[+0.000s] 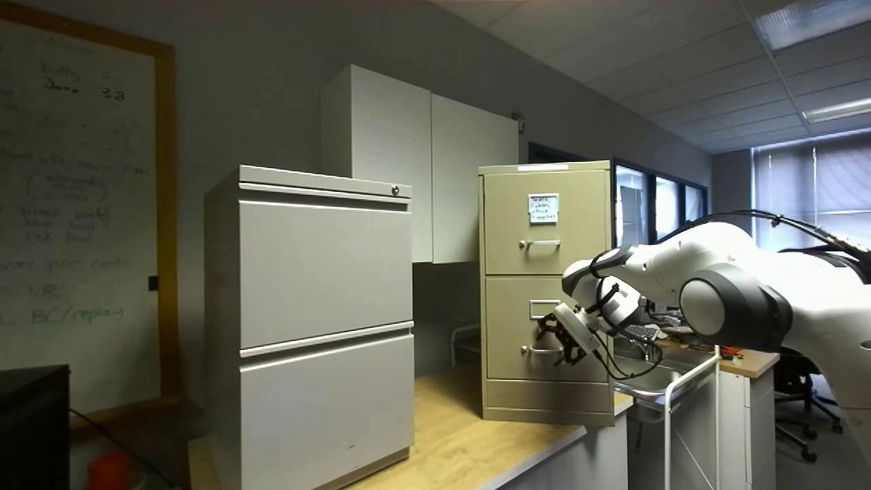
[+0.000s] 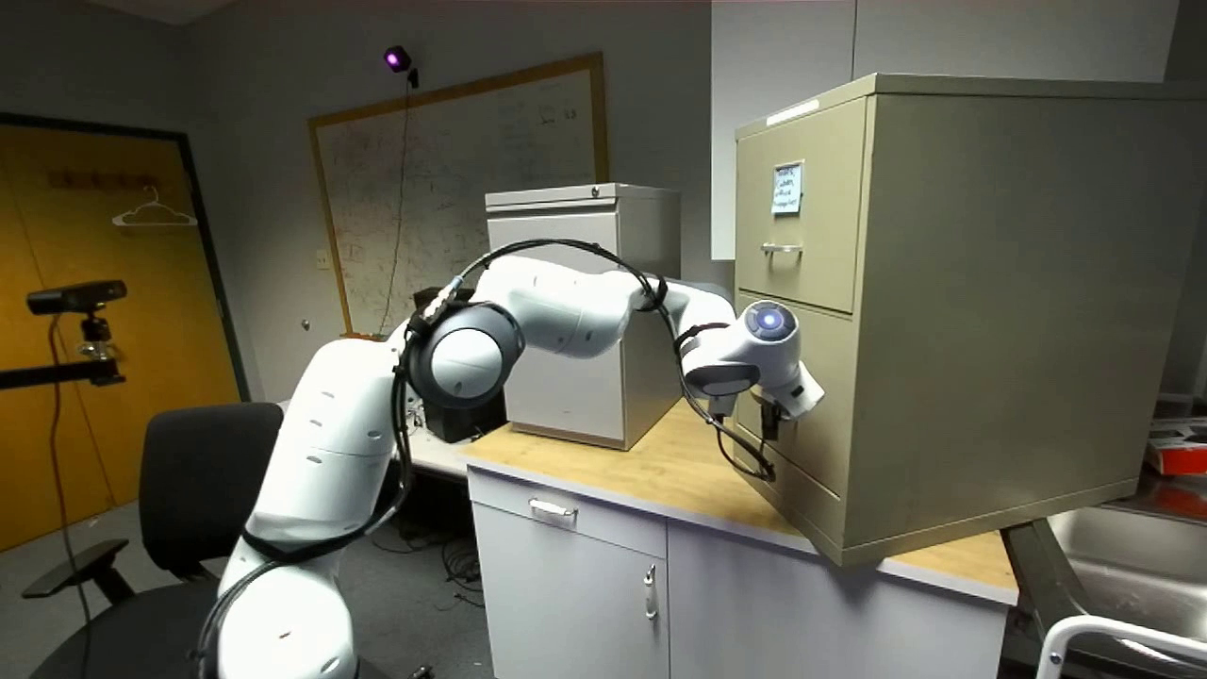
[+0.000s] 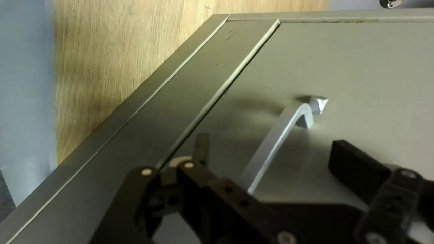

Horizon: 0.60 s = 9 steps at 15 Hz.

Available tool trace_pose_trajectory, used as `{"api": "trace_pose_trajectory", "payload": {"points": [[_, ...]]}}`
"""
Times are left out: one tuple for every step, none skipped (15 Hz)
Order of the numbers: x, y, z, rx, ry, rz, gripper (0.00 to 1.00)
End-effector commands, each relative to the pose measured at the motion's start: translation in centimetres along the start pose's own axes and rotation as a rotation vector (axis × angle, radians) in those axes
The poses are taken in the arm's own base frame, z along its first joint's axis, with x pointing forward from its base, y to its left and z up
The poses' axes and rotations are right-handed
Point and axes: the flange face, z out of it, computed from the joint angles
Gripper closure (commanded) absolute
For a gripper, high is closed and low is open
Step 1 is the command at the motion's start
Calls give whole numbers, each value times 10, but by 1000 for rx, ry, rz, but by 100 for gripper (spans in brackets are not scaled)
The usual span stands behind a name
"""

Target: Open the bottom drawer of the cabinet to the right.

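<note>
The claw point(image 3: 270, 149) stands spread in the lower half of the wrist view, its dark fingers point(image 3: 356, 169) to either side of the silver pull point(image 3: 276, 144), and nothing is pinched. That pull belongs to the bottom drawer point(image 1: 514, 323) of the tan cabinet point(image 2: 1000, 311), which stands at the right of the frame in an exterior view; the drawer front sits flush, so no opening has been done. I take the step in hand to be lining up for the grasp. The next move probably calls for settling the fingers around the pull, closing on it, then drawing straight back, away from the front. How far they reach past the pull is hard to say, since they blur along the bottom edge. Of the containers, the upper drawer point(image 1: 578, 218), with a handwritten paper sheet point(image 1: 543, 209) on its front, is closed as well, and so are both drawers of the light-grey cabinet point(image 1: 326, 272) left of centre in an exterior view; whatever any of them holds is hidden.
</note>
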Motion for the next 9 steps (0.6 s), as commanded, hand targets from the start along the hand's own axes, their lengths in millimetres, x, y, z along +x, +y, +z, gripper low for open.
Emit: {"api": "trace_pose_trajectory", "payload": {"points": [[13,-7,9,-21,1,3,2],[13,-6,12,-28,-4,-1,1],[13,-2,17,-39,-11,-4,0],[13,-1,21,-45,-19,-5,0],[12,3,28,-54,-28,-8,0],[12,5,33,-61,-36,-11,0],[10,8,39,-68,-45,-13,0],[9,11,44,-75,-50,-14,0],[9,14,48,-83,-53,-16,0]]}}
